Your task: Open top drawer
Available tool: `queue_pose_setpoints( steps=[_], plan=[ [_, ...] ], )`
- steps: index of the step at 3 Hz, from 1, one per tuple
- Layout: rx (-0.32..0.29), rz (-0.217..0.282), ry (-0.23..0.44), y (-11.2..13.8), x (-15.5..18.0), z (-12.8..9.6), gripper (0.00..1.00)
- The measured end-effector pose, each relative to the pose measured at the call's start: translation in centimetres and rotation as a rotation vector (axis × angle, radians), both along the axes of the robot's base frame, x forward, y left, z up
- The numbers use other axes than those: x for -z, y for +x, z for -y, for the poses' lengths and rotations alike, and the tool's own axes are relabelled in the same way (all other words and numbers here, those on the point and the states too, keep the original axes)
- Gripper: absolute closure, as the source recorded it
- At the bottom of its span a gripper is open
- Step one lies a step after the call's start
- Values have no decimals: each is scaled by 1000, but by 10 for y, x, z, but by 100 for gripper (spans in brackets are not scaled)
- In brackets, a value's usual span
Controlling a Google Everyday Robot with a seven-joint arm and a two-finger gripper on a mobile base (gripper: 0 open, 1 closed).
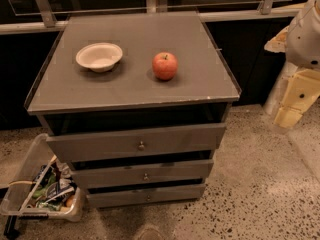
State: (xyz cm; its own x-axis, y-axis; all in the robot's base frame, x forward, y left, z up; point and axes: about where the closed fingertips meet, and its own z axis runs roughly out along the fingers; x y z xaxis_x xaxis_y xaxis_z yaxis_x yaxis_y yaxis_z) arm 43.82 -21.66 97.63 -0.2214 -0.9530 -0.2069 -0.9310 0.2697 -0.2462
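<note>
The top drawer (pixel 135 141) is the widest of three grey drawer fronts in a grey cabinet (pixel 135 91) at the middle of the camera view. It has a small round metal knob (pixel 141 145) mid-front. A dark gap shows above its front edge; its interior is not visible. Two slimmer drawer fronts (pixel 142 176) sit below it. My gripper (pixel 294 106) hangs at the right edge of the view, cream-coloured, to the right of the cabinet and well apart from the knob. It holds nothing that I can see.
A white bowl (pixel 99 57) and a red apple (pixel 165 65) stand on the cabinet top. A clear plastic bin (pixel 30 184) with snack packets sits on the speckled floor at the lower left. A glass wall with metal rails (pixel 42 6) runs behind.
</note>
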Motion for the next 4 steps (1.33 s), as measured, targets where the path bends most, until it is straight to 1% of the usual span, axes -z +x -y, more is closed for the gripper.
queue_pose_setpoints(
  steps=[1,2,3,4],
  plan=[
    [0,9,0,1,-1,0,0],
    [-8,39,-24,0,6,-1,0],
    [-44,73,-21,-6,25,-4,0],
    [-89,103,9,-11,45,-4,0]
  ],
)
